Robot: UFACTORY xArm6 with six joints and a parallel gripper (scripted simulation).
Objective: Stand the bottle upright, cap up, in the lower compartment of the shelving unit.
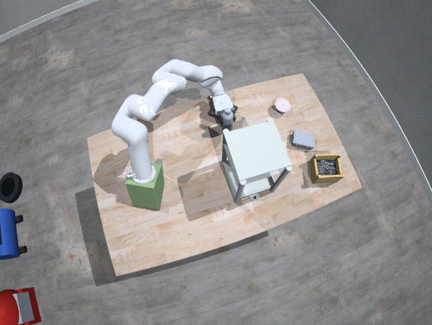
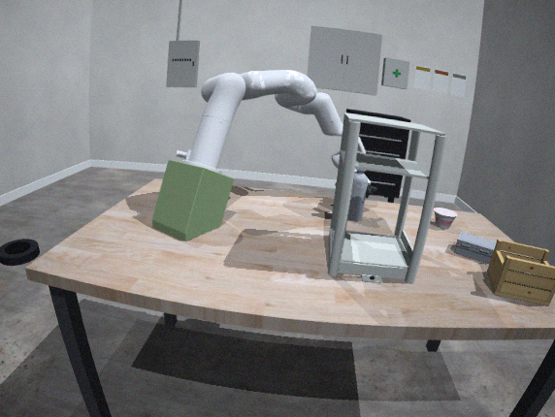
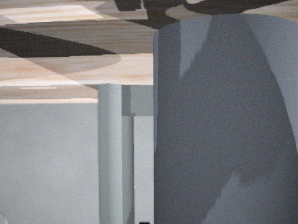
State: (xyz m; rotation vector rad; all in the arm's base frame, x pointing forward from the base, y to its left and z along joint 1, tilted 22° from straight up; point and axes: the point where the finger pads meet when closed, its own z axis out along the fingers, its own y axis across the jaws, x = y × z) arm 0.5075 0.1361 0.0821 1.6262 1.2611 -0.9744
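A grey bottle (image 2: 358,196) stands upright on the table just behind the pale shelving unit (image 2: 383,194). It also shows from above (image 1: 227,117) beside the unit's back corner (image 1: 257,151). In the wrist view the bottle's grey body (image 3: 225,120) fills the right half, with a shelf post (image 3: 110,150) to its left. My gripper (image 1: 223,109) is down at the bottle and open around its body. The fingers themselves are mostly hidden. The unit's lower compartment (image 2: 374,252) holds nothing.
A pink-rimmed cup (image 1: 282,105) stands behind the unit to the right. A grey box (image 1: 303,139) and a wooden crate of metal parts (image 1: 326,168) lie right of the unit. My green base block (image 1: 145,187) stands at the left.
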